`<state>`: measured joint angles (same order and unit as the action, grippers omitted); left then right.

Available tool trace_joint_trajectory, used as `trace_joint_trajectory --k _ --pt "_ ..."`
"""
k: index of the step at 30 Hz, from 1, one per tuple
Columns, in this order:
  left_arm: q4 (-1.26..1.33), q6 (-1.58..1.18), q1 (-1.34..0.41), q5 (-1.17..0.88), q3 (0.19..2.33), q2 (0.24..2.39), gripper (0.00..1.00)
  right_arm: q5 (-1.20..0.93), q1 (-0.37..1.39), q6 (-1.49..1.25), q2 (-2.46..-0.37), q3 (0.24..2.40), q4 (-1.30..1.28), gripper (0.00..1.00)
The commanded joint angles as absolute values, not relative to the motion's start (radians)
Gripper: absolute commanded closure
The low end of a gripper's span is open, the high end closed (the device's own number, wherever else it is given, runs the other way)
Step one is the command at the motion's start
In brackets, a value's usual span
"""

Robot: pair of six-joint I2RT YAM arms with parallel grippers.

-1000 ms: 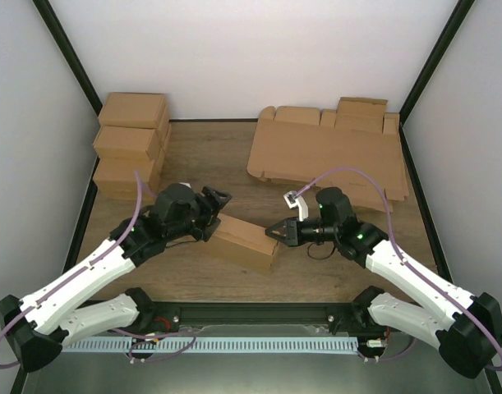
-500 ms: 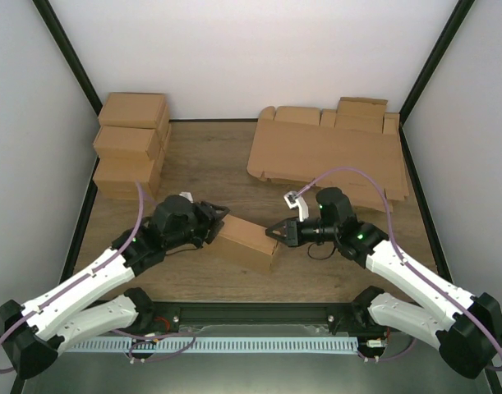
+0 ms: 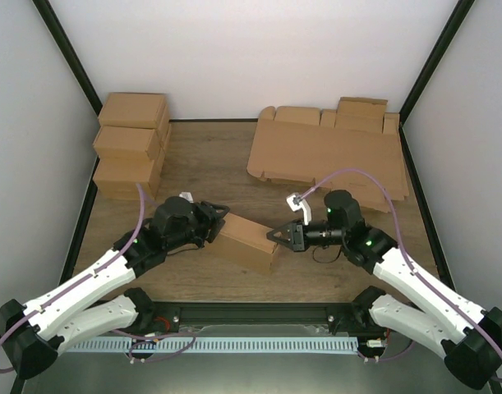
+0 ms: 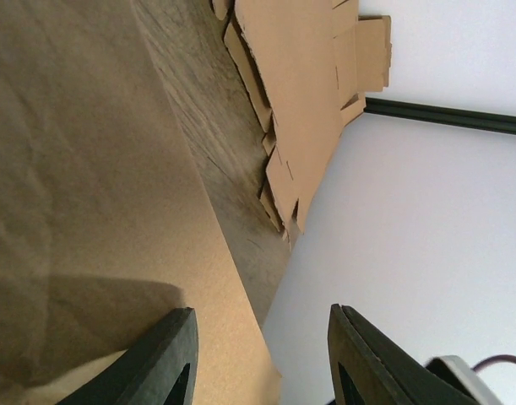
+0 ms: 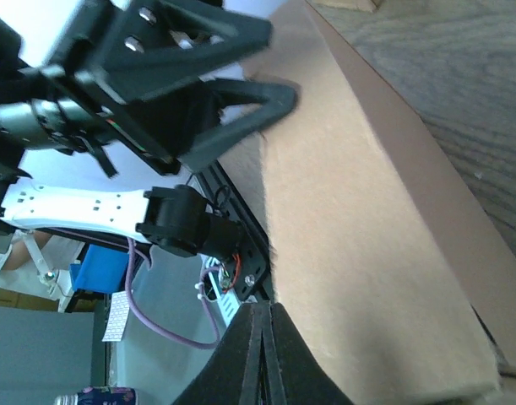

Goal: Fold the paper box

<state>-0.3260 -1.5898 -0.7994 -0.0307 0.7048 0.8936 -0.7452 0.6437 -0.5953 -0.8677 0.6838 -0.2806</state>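
The paper box lies folded into a closed brown block in the middle of the table, slanting down to the right. My left gripper is at its upper left end with the jaws partly apart. In the left wrist view one finger lies against the box's broad face, while the other finger stands free against the white wall. My left gripper holds nothing. My right gripper is shut, its tip touching the box's right end.
A sheaf of flat cardboard blanks lies at the back right. Finished brown boxes are stacked at the back left. White walls and black frame rails close in the table. The black rail runs along the near edge.
My left gripper's jaws have narrowed from wide open and dropped against the box's left end. The right arm has shifted slightly to the right. The box has barely moved.
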Motion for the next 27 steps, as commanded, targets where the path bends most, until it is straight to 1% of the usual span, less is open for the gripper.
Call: trace_joint_trajectory --k 1,3,5,7,11,13,15,22,24,27 --pt "-0.442 -1.586 -0.804 -0.025 0.674 0.926 0.55 -0.732 0.641 -0.623 -0.859 0.576 -0.256 0.99" --pt "-0.444 -1.586 -0.803 -0.023 0.674 0.927 0.55 -0.731 0.641 -0.637 -0.869 0.519 -0.238 0.99" --pt "-0.446 -1.584 -0.803 -0.022 0.675 0.927 0.55 -0.738 0.641 -0.640 -0.879 0.516 -0.237 0.99" --pt "-0.448 -1.585 -0.804 -0.021 0.675 0.925 0.55 -0.727 0.641 -0.619 -0.876 0.564 -0.267 0.99" --pt "-0.448 -1.584 -0.804 -0.022 0.676 0.926 0.55 -0.699 0.641 -0.568 -0.876 0.728 -0.345 0.99" --pt "-0.449 -1.583 -0.803 -0.021 0.677 0.924 0.55 -0.704 0.641 -0.567 -0.884 0.760 -0.352 0.99" --pt "-0.450 -1.582 -0.803 -0.019 0.677 0.922 0.55 -0.705 0.641 -0.572 -0.887 0.729 -0.331 0.99" --pt "-0.451 -1.580 -0.804 -0.016 0.681 0.921 0.55 -0.738 0.641 -0.655 -0.885 0.484 -0.173 0.99" --pt "-0.452 -1.576 -0.803 -0.012 0.684 0.923 0.55 -0.714 0.642 -0.641 -0.889 0.470 -0.187 0.99" --pt "-0.478 -1.552 -0.796 0.014 0.721 0.919 0.54 -0.676 0.641 -0.612 -0.901 0.507 -0.239 0.99"
